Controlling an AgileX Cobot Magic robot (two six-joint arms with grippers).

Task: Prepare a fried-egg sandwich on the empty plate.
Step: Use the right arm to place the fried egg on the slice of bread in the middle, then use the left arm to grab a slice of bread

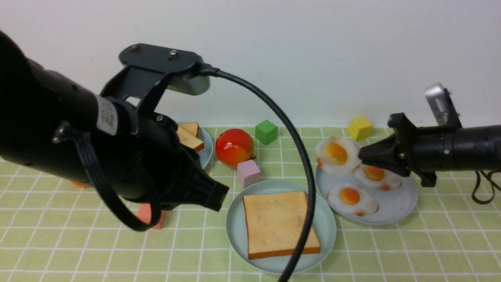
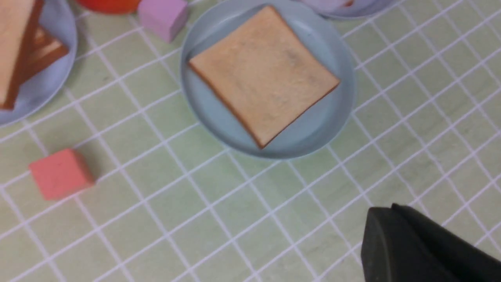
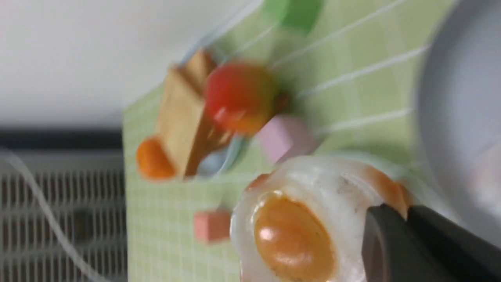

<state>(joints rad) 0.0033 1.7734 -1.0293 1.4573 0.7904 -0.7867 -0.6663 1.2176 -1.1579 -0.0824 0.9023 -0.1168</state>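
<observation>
The left gripper (image 1: 219,197) hangs closed and empty above the checked mat (image 1: 78,243), just left of the mint-green plate (image 1: 235,231) — on it lies a single toast slice (image 1: 278,223), flat and bare. Further right, the right gripper (image 1: 362,154) is clamped on the rim of a fried egg (image 1: 336,153) at the back-left edge of the grey speckled plate (image 1: 403,201), where two more eggs (image 1: 352,197) lie.
</observation>
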